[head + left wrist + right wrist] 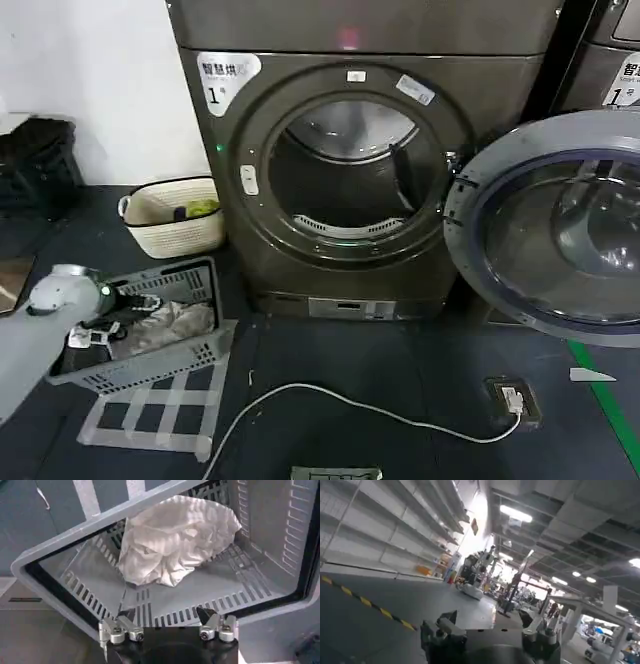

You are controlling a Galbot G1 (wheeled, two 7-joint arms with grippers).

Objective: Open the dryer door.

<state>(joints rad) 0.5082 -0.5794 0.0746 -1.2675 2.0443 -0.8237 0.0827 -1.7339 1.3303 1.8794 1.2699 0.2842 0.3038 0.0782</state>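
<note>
Left arm [50,300]: pale grey-white, jointed, low at the robot's left side, wrist angled downward. Left gripper [167,622]: black body with two silver metal finger mounts and dark fingertips [206,614], spread apart, holding nothing. Right gripper [492,622]: dark body, two fingers [447,620] spread apart, empty, pointing out toward the room.

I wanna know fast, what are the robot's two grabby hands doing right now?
Left gripper: open, holding nothing, above the grey basket.
Right gripper: open, holding nothing, away from the dryer door.
</note>
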